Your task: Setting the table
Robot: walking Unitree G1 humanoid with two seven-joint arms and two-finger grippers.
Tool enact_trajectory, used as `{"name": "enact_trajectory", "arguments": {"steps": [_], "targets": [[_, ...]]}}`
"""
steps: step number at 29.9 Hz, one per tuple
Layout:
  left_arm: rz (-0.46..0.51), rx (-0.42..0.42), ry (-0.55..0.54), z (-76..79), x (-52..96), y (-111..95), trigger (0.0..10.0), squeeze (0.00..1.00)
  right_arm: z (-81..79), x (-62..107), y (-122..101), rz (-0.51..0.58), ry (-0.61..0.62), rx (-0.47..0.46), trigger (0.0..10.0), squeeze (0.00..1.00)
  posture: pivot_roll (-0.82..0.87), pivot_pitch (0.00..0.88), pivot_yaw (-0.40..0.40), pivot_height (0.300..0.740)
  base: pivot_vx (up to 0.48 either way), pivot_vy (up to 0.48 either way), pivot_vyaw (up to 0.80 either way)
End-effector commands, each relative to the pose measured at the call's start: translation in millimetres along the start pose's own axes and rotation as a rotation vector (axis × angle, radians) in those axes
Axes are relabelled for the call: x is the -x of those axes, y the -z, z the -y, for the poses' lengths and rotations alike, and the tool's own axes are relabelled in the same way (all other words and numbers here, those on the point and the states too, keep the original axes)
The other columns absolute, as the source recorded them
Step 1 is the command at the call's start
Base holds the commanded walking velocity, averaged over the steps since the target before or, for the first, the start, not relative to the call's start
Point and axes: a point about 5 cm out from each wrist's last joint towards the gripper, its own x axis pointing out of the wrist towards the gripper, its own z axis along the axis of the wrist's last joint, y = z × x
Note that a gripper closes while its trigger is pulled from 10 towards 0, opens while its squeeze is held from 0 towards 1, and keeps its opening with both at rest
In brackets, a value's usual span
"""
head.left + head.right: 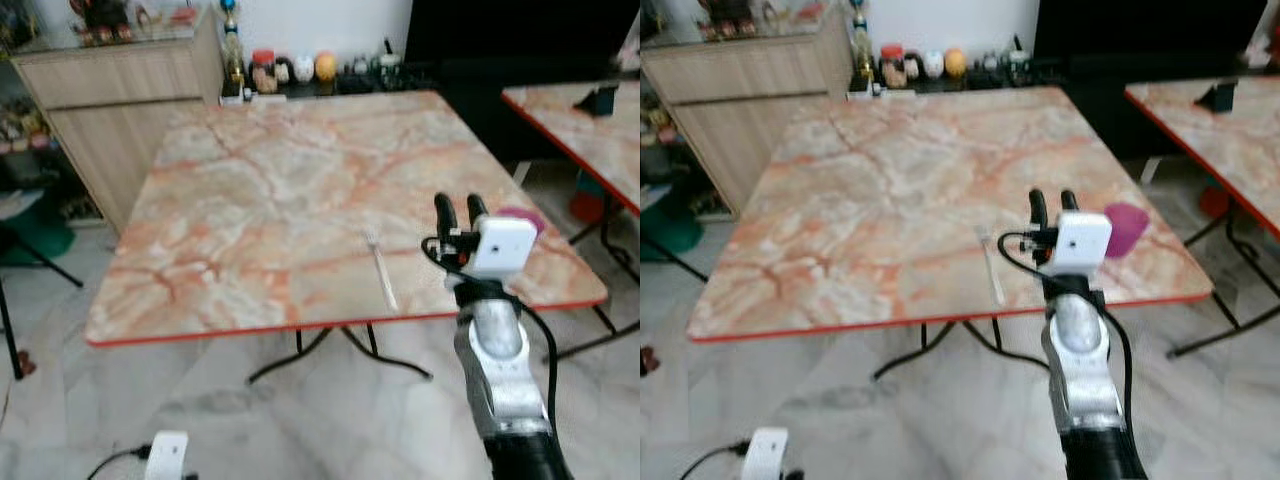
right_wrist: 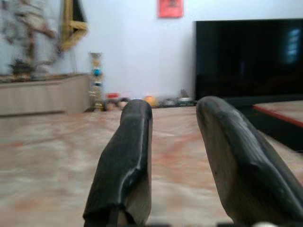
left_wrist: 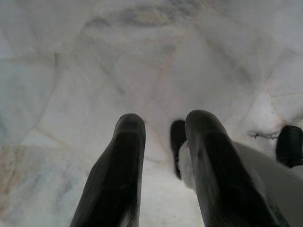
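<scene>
Table: you are facing a square table with a pink-and-orange marbled top and a red edge (image 1: 260,190), on thin black legs over pale marble floor tiles (image 3: 142,61).
Second table: a matching marbled table (image 1: 1220,130) stands well apart on your right, with a small dark object on it.
Back wall: a light wooden sideboard (image 1: 110,110) sits beyond the far left corner; small jars and ornaments (image 1: 290,68) line up behind the table's far edge, beside a large black screen (image 2: 246,56). Your right wrist view gives the screen and wall head-on; the eye views crop them.
Right gripper: your right gripper (image 1: 458,212) is raised over the near right part of the table, fingers pointing up and away, jaws narrowly apart and holding nothing.
Left gripper: your left gripper (image 3: 163,142) hangs low, aimed at the floor, jaws slightly apart and empty.
Purple item: a small purple rounded piece (image 1: 1126,228) lies near the table's right edge; the right eye view shows it plainly, while the left eye view has it mostly behind the wrist camera.
Fork: a pale slim fork (image 1: 381,266) lies flat on the near part of the table, just left of the right gripper, apart from it.
</scene>
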Motion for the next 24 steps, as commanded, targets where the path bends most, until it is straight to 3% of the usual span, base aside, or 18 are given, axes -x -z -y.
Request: {"name": "enact_trajectory", "arguments": {"steps": [1,24], "targets": [[-0.03,-0.011,-0.017,-4.4,2.0,8.4,10.0,0.0,-3.5,-2.4,-4.7,0.019,-0.02,0.004,10.0,0.0,-0.05,0.0,0.017,0.736,0.0,0.0,0.0],[-0.033,0.004,-0.009,-10.7,2.2,6.6,10.0,0.0,5.8,4.6,8.2,-0.051,0.024,-0.002,10.0,0.0,-0.04,0.0,0.009,0.736,0.034,0.0,0.0]]}}
